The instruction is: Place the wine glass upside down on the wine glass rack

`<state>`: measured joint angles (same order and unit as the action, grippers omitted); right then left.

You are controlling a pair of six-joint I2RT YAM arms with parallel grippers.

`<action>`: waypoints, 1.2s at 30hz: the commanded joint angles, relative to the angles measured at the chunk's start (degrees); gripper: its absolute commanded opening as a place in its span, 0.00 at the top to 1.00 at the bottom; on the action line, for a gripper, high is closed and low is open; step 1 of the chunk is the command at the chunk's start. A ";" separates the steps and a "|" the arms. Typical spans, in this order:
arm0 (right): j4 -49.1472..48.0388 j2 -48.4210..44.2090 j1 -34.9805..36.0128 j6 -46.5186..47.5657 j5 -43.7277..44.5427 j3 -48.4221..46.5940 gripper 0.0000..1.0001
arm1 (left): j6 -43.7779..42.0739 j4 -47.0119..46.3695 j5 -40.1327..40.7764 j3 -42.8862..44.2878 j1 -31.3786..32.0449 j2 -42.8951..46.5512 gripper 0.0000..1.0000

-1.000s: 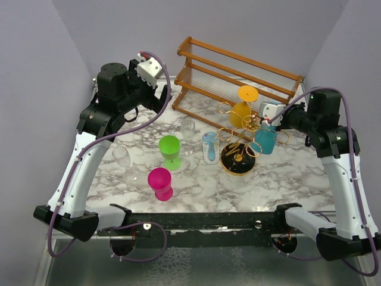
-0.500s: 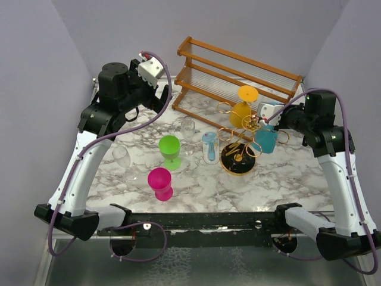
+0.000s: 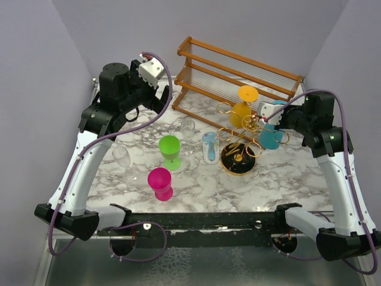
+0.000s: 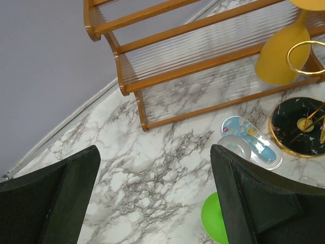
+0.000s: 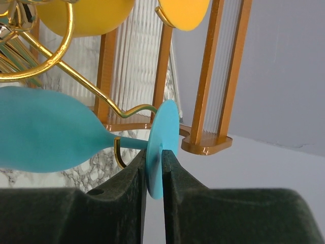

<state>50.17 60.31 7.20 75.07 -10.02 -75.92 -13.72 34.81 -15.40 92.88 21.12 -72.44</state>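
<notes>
2 glasses [image 3: 241,114] on 1 rack [image 3: 229,162]

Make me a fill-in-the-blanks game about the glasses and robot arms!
The foot of the teal wine glass sits between the two ___ of the right gripper. The other glass hanging on the gold wine glass rack is ___. The left gripper is ___ and holds nothing. The coloured glass closest to the pink glass is ___.
Missing words: fingers, yellow, open, green.

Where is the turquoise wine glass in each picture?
Top external: right of middle, the turquoise wine glass at the gold wine glass rack.
Left wrist: not in it.
Right wrist: lower left to centre, foot between the fingers of the right hand.
Shared landmark: the yellow glass, in all three.
</notes>
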 commanded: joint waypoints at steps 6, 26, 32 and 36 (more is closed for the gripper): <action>1.67 -1.77 0.44 6.62 4.45 -0.58 0.75 | -1.64 -2.24 -0.81 -2.35 0.16 0.72 0.07; 0.75 -2.98 0.44 5.03 13.23 1.28 0.55 | -3.39 -4.50 0.95 -6.65 0.14 0.75 0.07; -4.97 -3.48 0.44 0.60 19.99 5.39 0.46 | -2.47 -6.69 -0.47 -10.14 0.15 -0.83 0.07; -9.77 -3.70 0.44 -3.71 25.97 8.24 0.29 | -2.47 -6.95 -1.13 -11.83 0.14 -2.49 0.08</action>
<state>46.44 57.43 7.46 71.33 6.04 -70.00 -16.45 30.04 -15.38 82.43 21.12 -73.45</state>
